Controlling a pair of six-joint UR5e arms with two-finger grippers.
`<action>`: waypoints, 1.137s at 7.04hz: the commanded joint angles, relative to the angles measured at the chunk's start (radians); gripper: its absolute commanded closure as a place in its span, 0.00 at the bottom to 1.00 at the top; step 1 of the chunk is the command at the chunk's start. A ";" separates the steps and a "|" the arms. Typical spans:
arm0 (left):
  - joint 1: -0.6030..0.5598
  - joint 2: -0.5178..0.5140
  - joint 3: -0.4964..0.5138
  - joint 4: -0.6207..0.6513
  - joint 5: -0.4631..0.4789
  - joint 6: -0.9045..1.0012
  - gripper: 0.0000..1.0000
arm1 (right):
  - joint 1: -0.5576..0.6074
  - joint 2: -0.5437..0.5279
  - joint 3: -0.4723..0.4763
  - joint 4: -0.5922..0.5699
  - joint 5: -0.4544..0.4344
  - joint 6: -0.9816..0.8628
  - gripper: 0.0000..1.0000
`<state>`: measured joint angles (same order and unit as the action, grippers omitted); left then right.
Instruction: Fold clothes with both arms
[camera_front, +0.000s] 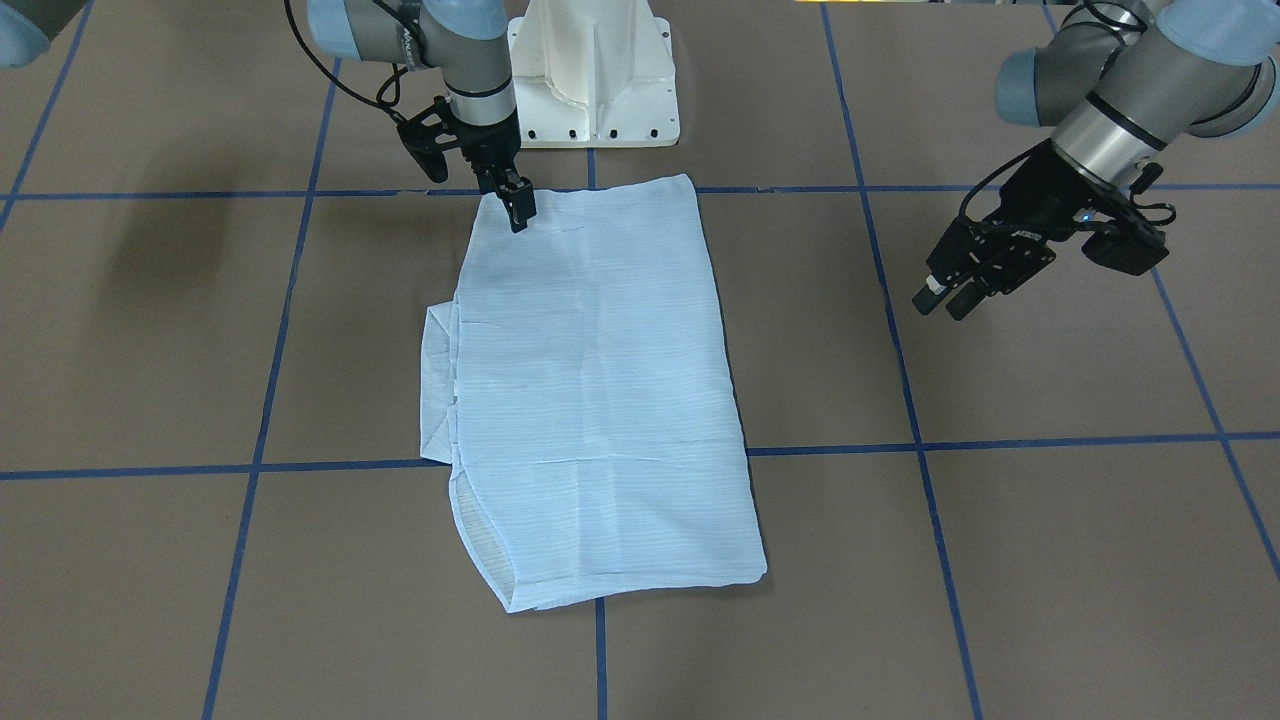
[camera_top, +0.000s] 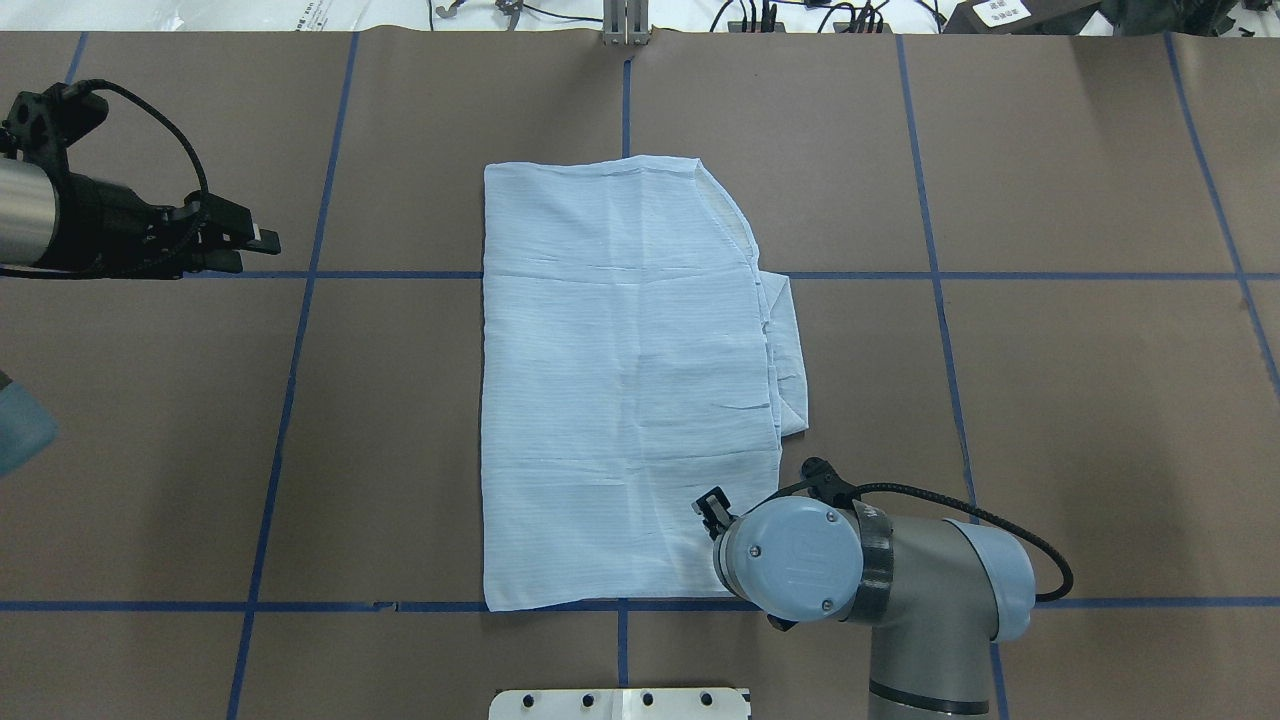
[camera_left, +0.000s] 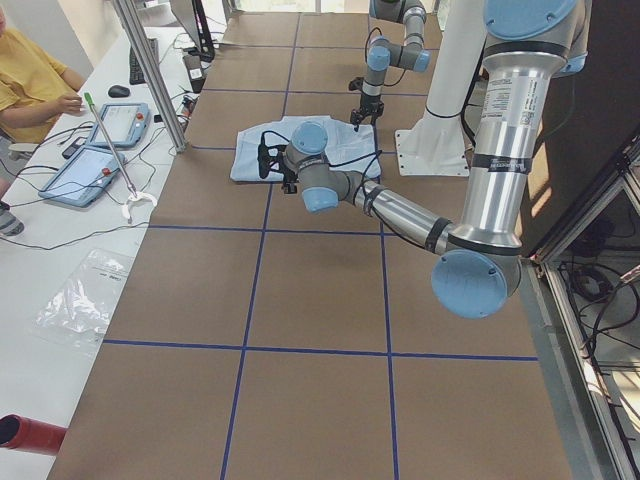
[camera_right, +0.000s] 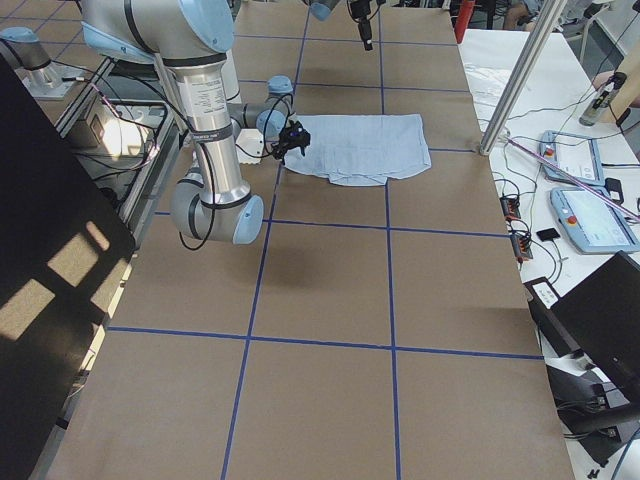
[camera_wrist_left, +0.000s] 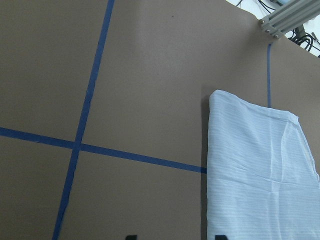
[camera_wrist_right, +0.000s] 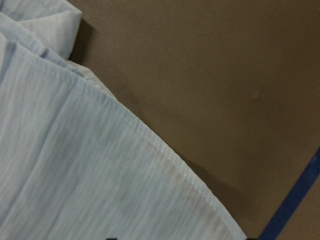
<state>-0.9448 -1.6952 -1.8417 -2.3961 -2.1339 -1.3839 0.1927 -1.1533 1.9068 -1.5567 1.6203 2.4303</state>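
The right end effector (camera_front: 517, 205), fingers open, hangs over the shirt's (camera_front: 590, 400) near corner; the shirt lies lengthwise away from the robot on the tabletop (camera_front: 1050, 520). The left end effector (camera_front: 945, 296), partly open, is well apart.

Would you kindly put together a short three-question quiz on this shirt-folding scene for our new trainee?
1. True or false: the left gripper hangs over the shirt.
2. Which gripper is at a near corner of the shirt, on the robot's side? A) the right gripper B) the left gripper C) neither
3. Fill in: in the overhead view, extra folded layers stick out from the shirt's ____ edge.

Key:
1. False. It hangs over bare table, well off to the robot's left of the shirt.
2. A. Its fingertips are down at the corner nearest the white base.
3. Right, about halfway along its length.
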 joint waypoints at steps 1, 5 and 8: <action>-0.002 -0.001 -0.001 0.000 0.005 0.000 0.40 | -0.019 -0.011 -0.002 0.006 -0.003 0.010 0.11; -0.008 0.000 -0.008 0.000 0.005 0.000 0.40 | -0.028 -0.023 0.001 0.006 -0.013 0.010 0.86; -0.006 0.003 -0.016 0.002 0.006 -0.029 0.39 | -0.030 -0.016 0.008 0.006 -0.016 0.015 1.00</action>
<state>-0.9523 -1.6931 -1.8520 -2.3951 -2.1288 -1.3931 0.1627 -1.1720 1.9111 -1.5509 1.6060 2.4450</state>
